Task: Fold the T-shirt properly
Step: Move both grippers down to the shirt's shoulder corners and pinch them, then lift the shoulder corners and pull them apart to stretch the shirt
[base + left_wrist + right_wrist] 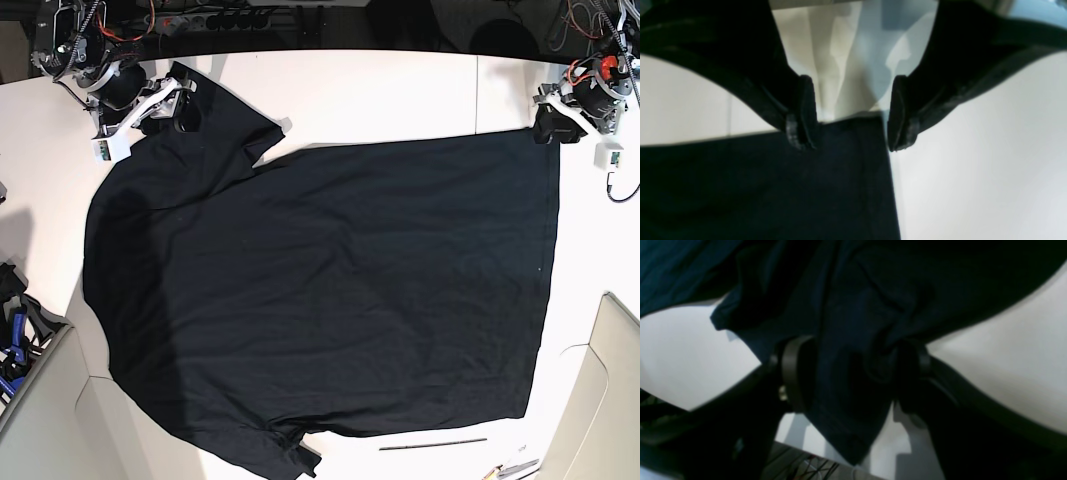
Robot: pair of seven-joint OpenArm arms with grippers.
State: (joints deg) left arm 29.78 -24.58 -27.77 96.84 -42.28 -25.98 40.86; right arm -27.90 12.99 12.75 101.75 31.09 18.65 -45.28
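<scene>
Right wrist view: bunched fold of the large plain black short-sleeved cloth T-shirt [853, 340] fills the lens, w/ the right gripper [853, 373] open around it, dark fingers [791, 373] on either side of the wad. Left wrist view: left gripper [850, 113] has jaws set wide apart, nothing between them; black pads [805, 113] hang over a straight-edged corner of the shirt [773, 186], contact w/ cloth can't be told.

Base view: T-shirt [330, 290] lies spread nearly flat across the white table [380, 95], covering most of it. One sleeve points to the far-left corner where the open right gripper [180, 105] hangs over it; other sleeve sits at the near edge. Hem runs along the view's right side, its far corner just by the left gripper [548, 128].

Table is smooth, pale, w/ a seam line on the far right. Thin dark rod [432, 443] lies on the near edge, apart from the shirt. Cables & dark gear [230, 18] behind the far edge; pale panel [605, 390] at near right, grey one [35, 400] at near left.
</scene>
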